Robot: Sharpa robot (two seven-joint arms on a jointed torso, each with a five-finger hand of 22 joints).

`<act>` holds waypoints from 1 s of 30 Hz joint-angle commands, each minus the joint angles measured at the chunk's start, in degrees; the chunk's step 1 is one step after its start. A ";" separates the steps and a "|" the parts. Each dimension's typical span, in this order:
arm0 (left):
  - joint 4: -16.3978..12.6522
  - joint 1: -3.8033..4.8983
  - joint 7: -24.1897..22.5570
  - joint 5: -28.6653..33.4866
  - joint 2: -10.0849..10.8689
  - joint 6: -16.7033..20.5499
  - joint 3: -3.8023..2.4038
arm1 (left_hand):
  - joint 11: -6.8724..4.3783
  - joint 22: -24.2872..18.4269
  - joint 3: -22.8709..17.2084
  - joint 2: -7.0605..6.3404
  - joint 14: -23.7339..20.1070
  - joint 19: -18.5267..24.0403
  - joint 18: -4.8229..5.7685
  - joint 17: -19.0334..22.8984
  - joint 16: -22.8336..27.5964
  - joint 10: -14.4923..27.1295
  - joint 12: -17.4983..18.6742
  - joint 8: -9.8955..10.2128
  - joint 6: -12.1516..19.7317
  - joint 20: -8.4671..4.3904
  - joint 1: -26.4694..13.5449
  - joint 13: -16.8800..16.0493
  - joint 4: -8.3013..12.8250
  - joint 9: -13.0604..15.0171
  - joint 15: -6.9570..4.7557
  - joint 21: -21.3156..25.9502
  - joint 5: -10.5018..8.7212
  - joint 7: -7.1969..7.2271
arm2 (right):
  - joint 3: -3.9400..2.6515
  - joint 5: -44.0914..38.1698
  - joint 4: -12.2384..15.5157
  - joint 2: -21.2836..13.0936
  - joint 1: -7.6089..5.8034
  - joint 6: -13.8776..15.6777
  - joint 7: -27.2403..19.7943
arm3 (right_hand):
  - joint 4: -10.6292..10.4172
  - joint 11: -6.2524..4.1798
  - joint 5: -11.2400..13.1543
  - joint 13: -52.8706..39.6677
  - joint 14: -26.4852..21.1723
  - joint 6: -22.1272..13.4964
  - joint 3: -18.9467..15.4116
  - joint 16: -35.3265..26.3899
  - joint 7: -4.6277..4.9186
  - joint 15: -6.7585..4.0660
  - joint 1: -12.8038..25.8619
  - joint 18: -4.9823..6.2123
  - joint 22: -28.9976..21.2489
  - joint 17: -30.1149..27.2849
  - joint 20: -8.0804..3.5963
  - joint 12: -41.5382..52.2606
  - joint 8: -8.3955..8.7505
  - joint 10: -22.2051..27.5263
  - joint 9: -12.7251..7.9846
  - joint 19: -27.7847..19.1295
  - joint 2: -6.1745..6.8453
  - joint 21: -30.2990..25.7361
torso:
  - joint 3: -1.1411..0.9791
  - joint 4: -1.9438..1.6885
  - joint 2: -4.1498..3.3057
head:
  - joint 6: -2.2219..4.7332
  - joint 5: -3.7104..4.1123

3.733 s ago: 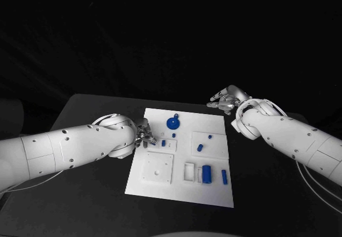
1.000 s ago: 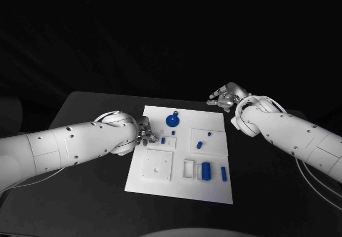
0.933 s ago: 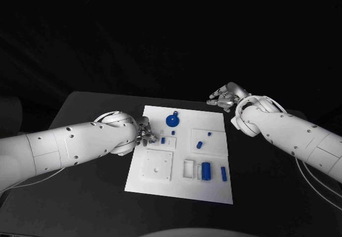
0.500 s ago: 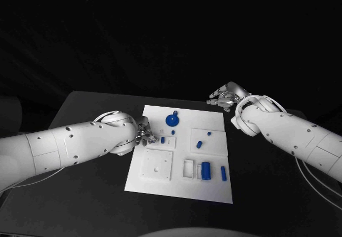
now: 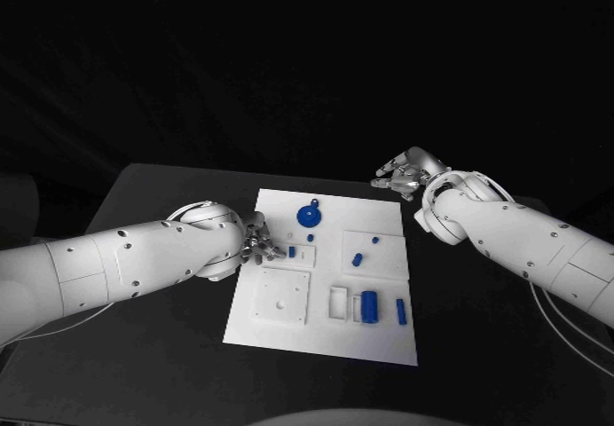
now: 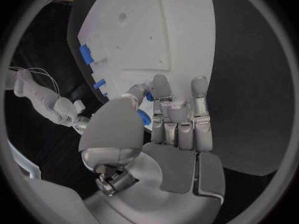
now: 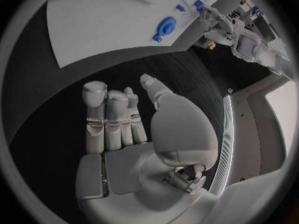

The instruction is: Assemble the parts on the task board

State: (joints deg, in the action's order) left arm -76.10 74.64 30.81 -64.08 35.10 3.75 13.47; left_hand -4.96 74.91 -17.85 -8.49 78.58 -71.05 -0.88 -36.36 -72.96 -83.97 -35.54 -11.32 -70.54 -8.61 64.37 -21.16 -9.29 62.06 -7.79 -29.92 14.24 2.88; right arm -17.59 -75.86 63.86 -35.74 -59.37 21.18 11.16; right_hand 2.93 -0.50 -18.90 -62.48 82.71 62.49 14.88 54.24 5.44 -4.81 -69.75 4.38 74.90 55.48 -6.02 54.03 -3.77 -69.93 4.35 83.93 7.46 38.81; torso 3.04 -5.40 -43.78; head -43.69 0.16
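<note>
where the white task board (image 5: 323,333) comes nearest you, its front rows carry a square white plate (image 5: 280,298) on the left, then an open white frame (image 5: 339,303), a thick blue cylinder (image 5: 370,306) and a thin blue bar (image 5: 402,310) side by side. past those, your left hand (image 5: 261,245) sits over the board's left edge; in the left wrist view the thumb and a finger pinch a small blue part (image 6: 144,92), with the middle fingers curled in and the little finger stretched out over the board. just beside that hand you see a small blue peg (image 5: 293,252) on the board, and to its right a raised white square (image 5: 375,248) with two small blue pieces on it. farther back lies a round blue disc (image 5: 309,216). farthest off, your right hand (image 5: 407,175) hangs above the black table (image 5: 153,191) past the board's far right corner, holding nothing, fingers apart and loosely bent.
</note>
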 commanded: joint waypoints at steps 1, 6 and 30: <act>0.04 -0.34 0.25 0.07 -0.10 -1.80 0.20 | -0.12 1.08 0.55 -0.98 -0.07 -0.38 0.44 0.18 0.42 -2.83 0.08 -0.38 -0.23 -0.16 -0.09 0.09 -1.24 0.15 -0.28 0.28 -1.97 -0.22 | -0.02 -0.24 0.01 0.00 0.03 0.02 -0.46 | 0.22 -0.08 -0.31 0.11 -0.09 -0.42 -0.27 -0.61 -0.03 0.27 0.37 0.36 3.31 -0.23 0.27 -0.38 0.17 0.36 -0.04 3.13 0.02 -0.49 | 0.01 0.00 0.00 | -0.07 0.05; 0.08 -0.34 0.30 -0.07 -0.03 -1.79 0.20 | -0.03 1.07 1.24 -2.03 -0.12 -0.40 0.44 0.47 0.57 -2.83 0.16 -0.59 -0.46 -0.13 -0.60 0.13 -3.15 0.42 -0.25 0.40 -7.11 -0.36 | -0.02 -0.24 0.00 -0.02 0.03 0.06 -0.46 | 0.23 -0.08 -0.30 0.20 -0.11 -0.48 -0.30 -0.80 -0.02 0.27 0.36 0.36 3.24 -0.38 0.27 -0.47 0.16 0.40 -0.05 3.13 0.05 -0.65 | -0.01 0.02 0.00 | -0.07 0.07; -4.23 -0.22 0.07 0.12 4.10 -1.75 -1.41 | 0.53 0.87 4.30 -4.63 -1.61 0.17 0.64 3.62 2.58 -2.81 1.87 0.36 1.10 -0.13 -1.75 0.94 -2.66 -0.29 -0.03 1.47 -11.48 -1.27 | -0.01 -0.24 0.11 -0.52 0.29 0.14 -0.39 | 0.21 -0.06 -0.38 0.27 -0.09 -0.55 -0.43 -1.06 -0.01 0.27 0.37 0.37 3.07 -0.57 0.27 -0.49 0.16 0.40 -0.03 3.15 0.08 -0.94 | -0.01 -0.06 0.06 | 0.40 0.78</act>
State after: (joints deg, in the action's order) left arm -79.66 74.33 30.85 -64.12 38.99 2.79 12.24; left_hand -4.95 74.90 -13.82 -12.74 77.40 -71.05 -0.88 -32.96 -70.54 -83.97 -33.91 -11.08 -69.80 -8.61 62.64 -20.34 -11.92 62.01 -7.88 -28.81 3.04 1.56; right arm -17.58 -75.86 63.88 -36.20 -59.14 21.28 11.13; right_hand 3.08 -0.50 -19.09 -62.26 82.71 62.51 14.72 53.35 5.42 -4.81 -69.75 4.38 74.91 54.93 -6.02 53.77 -3.77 -69.93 4.35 83.93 7.47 38.04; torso 3.02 -5.42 -43.73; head -43.45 0.77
